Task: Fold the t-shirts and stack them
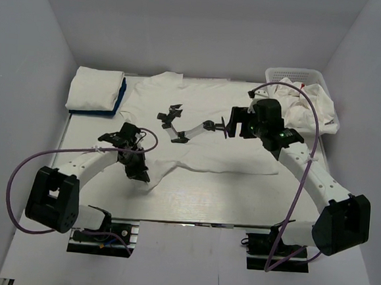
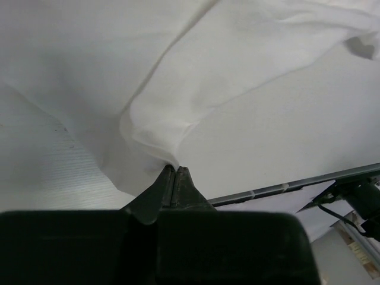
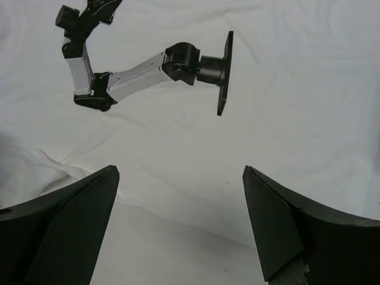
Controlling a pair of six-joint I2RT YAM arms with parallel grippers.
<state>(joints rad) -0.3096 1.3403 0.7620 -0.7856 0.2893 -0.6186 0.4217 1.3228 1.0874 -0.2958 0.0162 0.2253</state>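
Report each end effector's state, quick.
Left end effector: closed on a fold of the white t-shirt.
Right end effector: open, holding nothing.

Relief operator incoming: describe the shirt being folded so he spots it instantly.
On the table, look midway between the folded stack at the far left corner and the basket at the far right. The white t-shirt there lies spread out; only it has a black and grey robot arm printed on it and the left tool pinching its near hem.
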